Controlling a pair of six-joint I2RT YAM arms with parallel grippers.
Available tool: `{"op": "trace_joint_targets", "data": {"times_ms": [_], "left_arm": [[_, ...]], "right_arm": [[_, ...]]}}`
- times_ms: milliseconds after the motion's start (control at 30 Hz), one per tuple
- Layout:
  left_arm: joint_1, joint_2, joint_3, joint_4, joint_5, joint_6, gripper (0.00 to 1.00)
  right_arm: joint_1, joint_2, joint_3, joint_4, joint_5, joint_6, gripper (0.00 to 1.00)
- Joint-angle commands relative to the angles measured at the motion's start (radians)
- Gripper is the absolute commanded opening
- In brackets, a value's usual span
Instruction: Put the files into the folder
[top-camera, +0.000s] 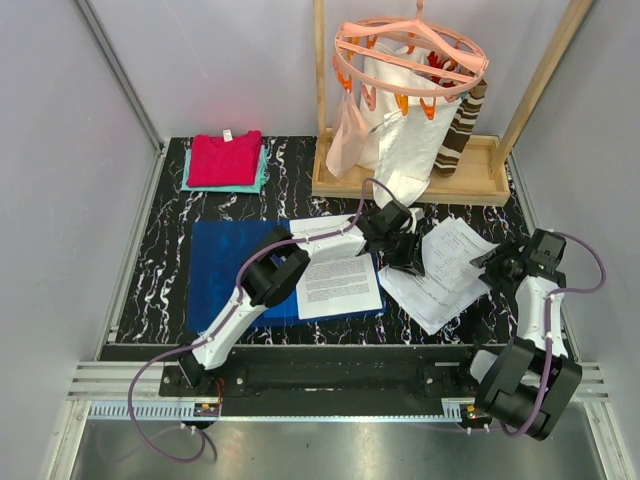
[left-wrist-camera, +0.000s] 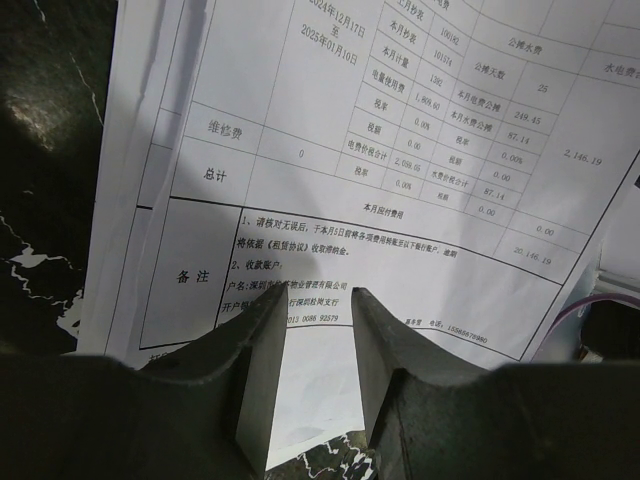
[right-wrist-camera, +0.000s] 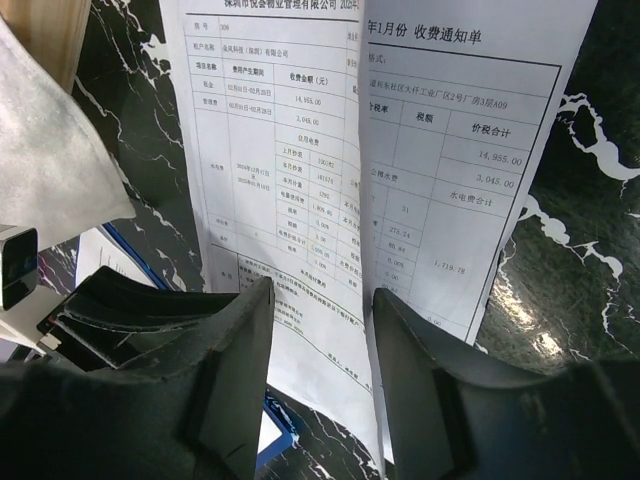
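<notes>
The files (top-camera: 445, 270) lie fanned on the tabletop (top-camera: 160, 280), between the two finger pairs. Left fingers (left-wrist-camera: 255, 390) and right fingers (right-wrist-camera: 230, 390) stand parted, clamping nothing, at opposite edges, probably to gather the stack. The sheets are white with black printed tables. The folder (top-camera: 225, 270) lies open behind the left fingers.

Plain grey walls (top-camera: 80, 120); black white-veined table (top-camera: 160, 260); wooden rack (top-camera: 340, 186) at the back; even light

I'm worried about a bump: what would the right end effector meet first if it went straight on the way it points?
The right end effector would first meet the printed sheets lying overlapped on the black marbled table, directly ahead; how near is unclear.
</notes>
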Motion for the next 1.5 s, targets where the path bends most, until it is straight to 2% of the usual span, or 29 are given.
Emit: {"op": "trace_joint_targets", "data": {"times_ms": [0,267,467,500,633,667,733,767,800,900,1067,1167,1200,1233,1267,1333,1367,1400,1433,1467], "left_arm": [[0.0,0.047,0.001,-0.017,-0.012,0.013,0.39],[-0.002,0.047,0.011,-0.017,-0.002,0.013,0.38],[-0.002,0.05,0.011,-0.016,-0.001,0.011,0.38],[-0.002,0.05,0.012,-0.016,0.001,0.01,0.38],[-0.009,0.052,0.018,-0.016,0.005,0.007,0.38],[-0.011,0.049,0.029,-0.02,0.017,0.007,0.41],[-0.014,0.038,0.043,-0.028,0.037,0.011,0.5],[-0.017,0.02,0.056,-0.037,0.041,0.02,0.63],[-0.019,0.006,0.063,-0.043,0.042,0.025,0.68],[-0.02,-0.086,0.077,-0.065,0.041,0.047,0.77],[-0.028,-0.288,0.069,-0.112,0.018,0.097,0.82],[-0.026,-0.474,-0.044,-0.111,-0.05,0.126,0.82],[-0.026,-0.521,-0.087,-0.108,-0.073,0.136,0.82],[-0.025,-0.639,-0.138,-0.099,-0.125,0.143,0.83],[-0.023,-0.696,-0.254,-0.079,-0.157,0.157,0.83],[-0.002,-0.83,-0.385,-0.057,-0.218,0.163,0.83],[0.007,-0.964,-0.513,-0.044,-0.278,0.166,0.83],[0.018,-1.029,-0.573,-0.042,-0.306,0.168,0.83],[0.046,-1.09,-0.633,-0.042,-0.336,0.166,0.83],[0.06,-1.223,-0.732,-0.062,-0.41,0.162,0.84]], "right_arm": [[0.002,0.032,0.021,0.053,0.01,-0.012,0.53],[0.002,0.098,-0.049,0.133,-0.001,0.055,0.59],[0.001,0.143,-0.1,0.196,0.051,0.094,0.54],[0.002,0.146,-0.101,0.194,0.059,0.088,0.52],[0.002,0.117,-0.1,0.194,0.065,0.077,0.24],[0.002,0.085,-0.1,0.193,0.065,0.074,0.12],[0.002,0.042,-0.092,0.194,0.076,0.071,0.0],[0.001,-0.001,-0.088,0.196,0.082,0.069,0.0],[0.002,-0.027,-0.08,0.199,0.093,0.059,0.0],[0.002,-0.101,-0.03,0.179,0.129,0.033,0.0],[0.014,-0.185,0.125,0.057,0.062,-0.061,0.0],[0.157,-0.199,0.208,0.004,0.094,-0.099,0.0],[0.254,-0.207,0.224,-0.004,0.123,-0.102,0.0],[0.295,-0.213,0.253,-0.005,0.122,-0.106,0.0],[0.333,-0.209,0.271,-0.016,0.113,-0.107,0.0],[0.463,-0.189,0.328,-0.04,0.09,-0.119,0.0],[0.528,-0.155,0.343,-0.05,0.067,-0.125,0.0],[0.578,-0.137,0.354,-0.044,0.0,-0.139,0.0],[0.702,-0.115,0.363,-0.031,-0.045,-0.148,0.0],[0.767,-0.076,0.365,0.007,-0.08,-0.147,0.0]]}}
